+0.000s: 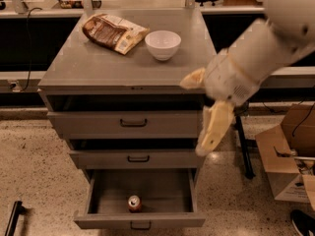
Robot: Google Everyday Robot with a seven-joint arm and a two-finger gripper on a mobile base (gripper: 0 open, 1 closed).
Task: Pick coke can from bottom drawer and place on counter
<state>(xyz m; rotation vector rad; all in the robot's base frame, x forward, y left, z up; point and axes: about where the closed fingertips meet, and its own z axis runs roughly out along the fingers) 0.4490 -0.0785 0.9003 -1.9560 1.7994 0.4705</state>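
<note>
Gripper (193,116), pale fingers (215,127) spread wide and empty, hangs by the right front of the drawer cabinet (88,124), well above the upright coke can (134,203) near the front of the open bottom drawer (140,221), so it should shift left over the can before descending, clear of the drawer walls.

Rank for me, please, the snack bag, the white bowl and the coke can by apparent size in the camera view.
1. Snack bag, largest.
2. White bowl.
3. Coke can, smallest, though it sits low in the bottom drawer, probably farther from the camera.
The gripper hangs open off the counter's front right corner.
</note>
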